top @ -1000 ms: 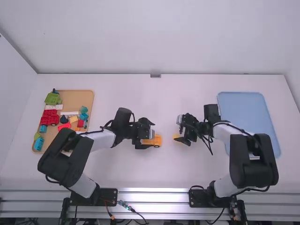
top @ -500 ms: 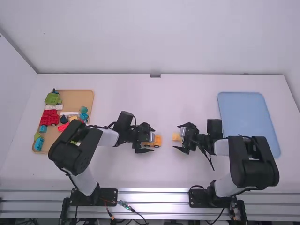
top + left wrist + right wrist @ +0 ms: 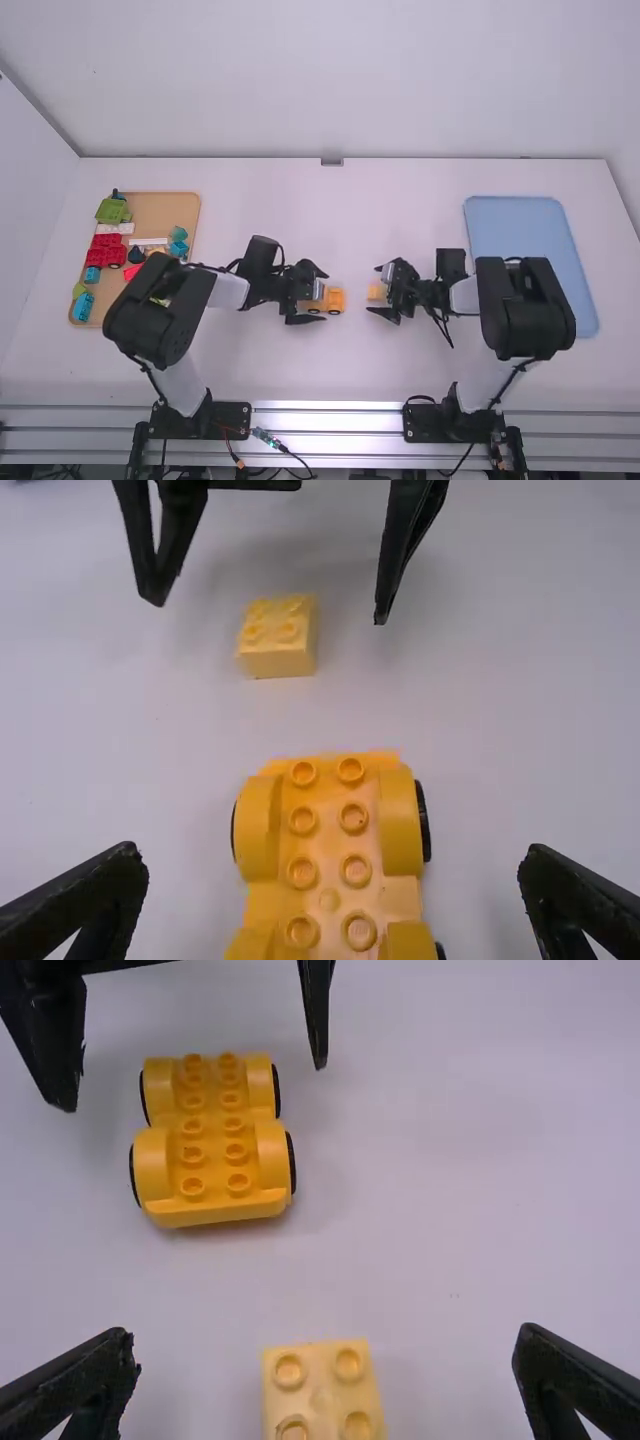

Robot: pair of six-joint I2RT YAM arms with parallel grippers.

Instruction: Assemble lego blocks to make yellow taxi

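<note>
Over the middle of the counter (image 3: 350, 365), I hold both arms bent, their wrists turned inward so that my left pincer (image 3: 325, 296) and right pincer (image 3: 373, 290) face each other. The left one is spread wide, a finger apart from either side of the yellow wheeled base (image 3: 328, 865). My right one is released too, its parted fingers on both sides of the small yellow block (image 3: 322, 1395), which sits on the counter, near the base's end.

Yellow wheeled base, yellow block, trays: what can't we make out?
Yellow wheeled base, one end: left wrist view, past bottom edge.
Yellow block, one side: right wrist view, past bottom edge.
Brown tray, near-right corner: high view, behind left arm.
Blue tray, near-left part: high view, behind right arm.
</note>
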